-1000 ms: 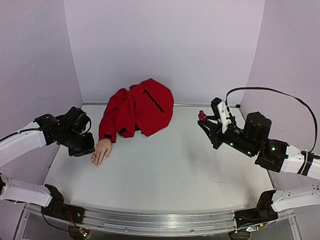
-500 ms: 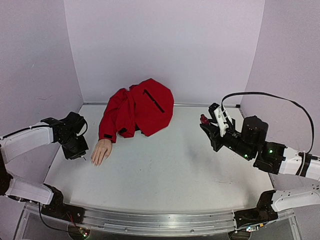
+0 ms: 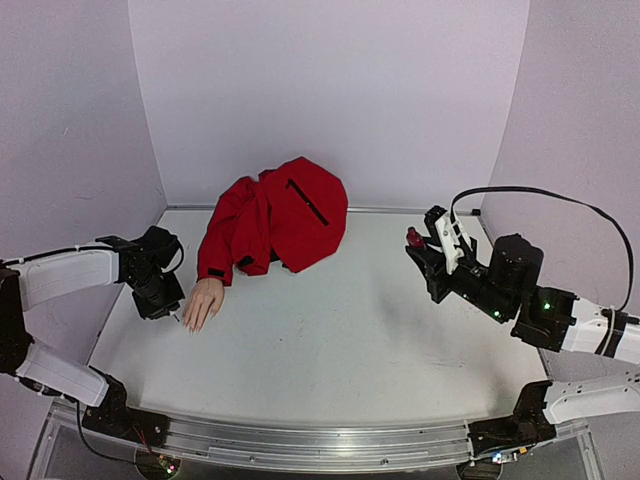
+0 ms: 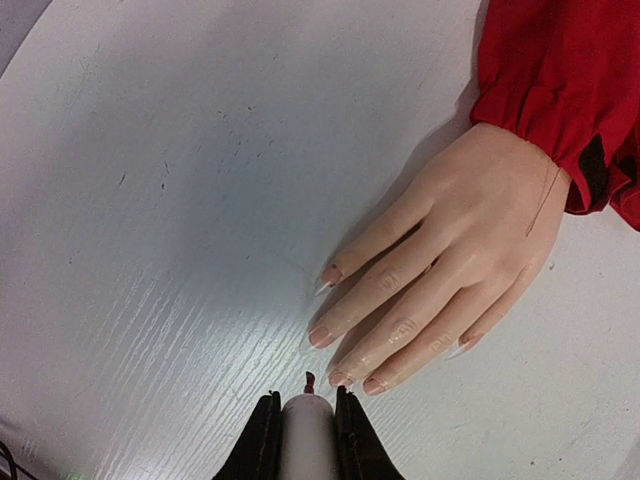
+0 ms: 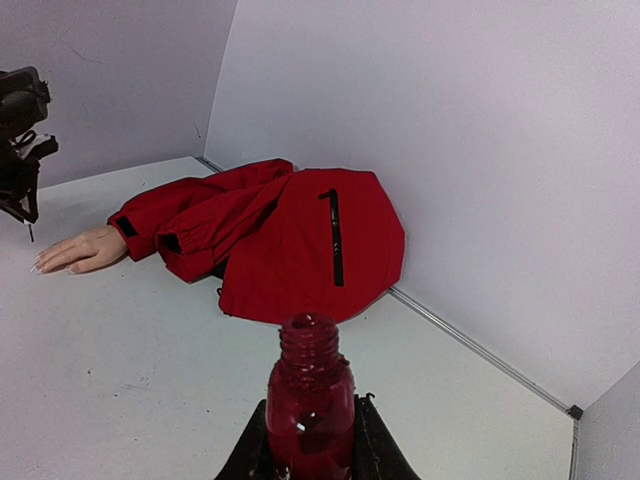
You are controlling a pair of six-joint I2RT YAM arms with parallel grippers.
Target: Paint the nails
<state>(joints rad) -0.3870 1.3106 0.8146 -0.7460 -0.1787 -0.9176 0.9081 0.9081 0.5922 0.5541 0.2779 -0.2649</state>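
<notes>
Left wrist view: left pincer (image 4: 305, 405) clamped on white brush cap (image 4: 306, 435), red-tipped brush (image 4: 309, 381) just short of nails (image 4: 320, 336); nails at fingertips of dummy hand (image 4: 460, 250), flat on bench (image 4: 150, 150), red sleeve (image 4: 560, 90) at wrist; pinkish tint on several. Right wrist view: right pincer (image 5: 310, 445) closed on open polish bottle (image 5: 310, 388), upright. Handling, as judged: nails small, hard, glossy; hand probably light, liable to slide; contact by bristles only, light strokes; no gripping needed.
</notes>
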